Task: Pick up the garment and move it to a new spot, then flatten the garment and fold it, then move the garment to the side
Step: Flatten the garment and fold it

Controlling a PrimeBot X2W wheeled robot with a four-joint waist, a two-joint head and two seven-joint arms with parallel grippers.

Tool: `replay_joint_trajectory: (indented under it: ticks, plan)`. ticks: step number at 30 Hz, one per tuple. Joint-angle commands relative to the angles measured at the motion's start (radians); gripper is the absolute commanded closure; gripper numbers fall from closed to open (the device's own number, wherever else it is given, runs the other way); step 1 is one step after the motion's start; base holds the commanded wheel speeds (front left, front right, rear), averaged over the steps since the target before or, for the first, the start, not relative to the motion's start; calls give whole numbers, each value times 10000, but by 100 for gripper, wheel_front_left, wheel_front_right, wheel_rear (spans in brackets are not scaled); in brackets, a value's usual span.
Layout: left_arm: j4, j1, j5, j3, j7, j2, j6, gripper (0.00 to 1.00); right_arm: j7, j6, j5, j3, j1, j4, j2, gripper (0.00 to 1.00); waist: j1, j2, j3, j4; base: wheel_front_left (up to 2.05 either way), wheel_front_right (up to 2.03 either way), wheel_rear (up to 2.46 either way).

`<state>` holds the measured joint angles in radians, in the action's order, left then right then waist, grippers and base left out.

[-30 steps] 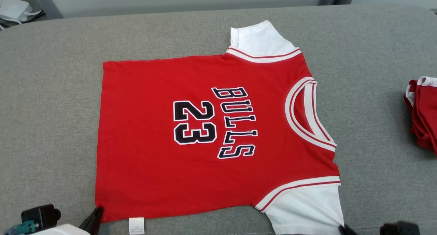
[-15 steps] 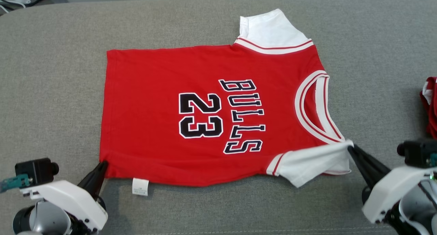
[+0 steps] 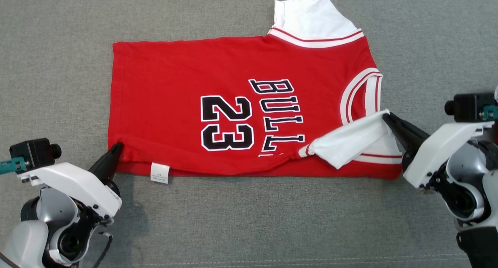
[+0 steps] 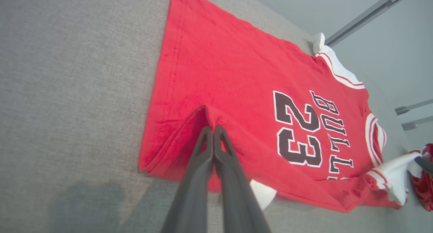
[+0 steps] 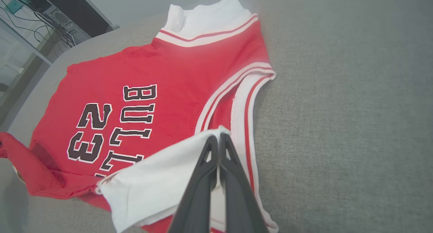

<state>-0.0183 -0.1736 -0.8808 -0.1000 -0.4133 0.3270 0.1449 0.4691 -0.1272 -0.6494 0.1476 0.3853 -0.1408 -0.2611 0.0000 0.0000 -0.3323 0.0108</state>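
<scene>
1. The grey upholstered surface (image 3: 249, 221): the red Bulls 23 jersey (image 3: 167, 85) lies spread across the middle of it, collar to my right.
2. Its near long edge is being lifted by its ends, so I reckon I'm mid-fold, lengthwise.
3. The white near sleeve (image 3: 350, 143): my right end effector (image 3: 385, 116) is clenched on its tip, up by the collar.
4. And my left end effector (image 3: 116, 147) is pinched tight on the near hem corner.
5. Next bit: carry both ends toward the far edge together, level, so nothing bunches.
</scene>
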Motion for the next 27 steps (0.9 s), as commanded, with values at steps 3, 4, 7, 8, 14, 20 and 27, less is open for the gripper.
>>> replay_joint_trajectory:
  ticks: [3, 4, 7, 8, 14, 20, 27]
  plan:
    - [49, -696, -231, 526, 121, 172, -164, 100, -56, -35, -487, 333, 688, -225, -204, 100, 0, 0, -119, 42, 0, 0, 0]
    - [149, -762, -239, 528, 144, 163, -183, 100, -57, -35, -672, 370, 853, -397, -192, 100, 0, 0, -140, 52, 0, 0, 0]
    - [391, -948, -434, 604, 236, 15, -259, 100, -40, -35, -1068, 495, 1298, -871, -239, 100, 0, 0, -200, 96, 0, 0, 0]
    - [469, -1003, -463, 600, 245, -6, -290, 100, -45, -35, -1132, 544, 1426, -1001, -275, 100, 0, 0, -217, 111, 0, 0, 0]
    - [897, -1208, -617, 673, 442, -162, -397, 100, -259, -35, -1765, 623, 1954, -1658, -238, 100, 0, 0, -263, 180, 0, 0, 0]
    - [1215, -1362, -717, 723, 644, -291, -499, 100, -665, -35, -2184, 706, 2268, -2025, -229, 0, 0, 0, -338, 225, 0, 0, 0]
    - [1462, -1549, -645, 833, 1274, -426, -730, 0, -1757, -35, -2725, 661, 2470, -2186, -246, 0, 0, 0, -408, 228, 0, 0, 0]
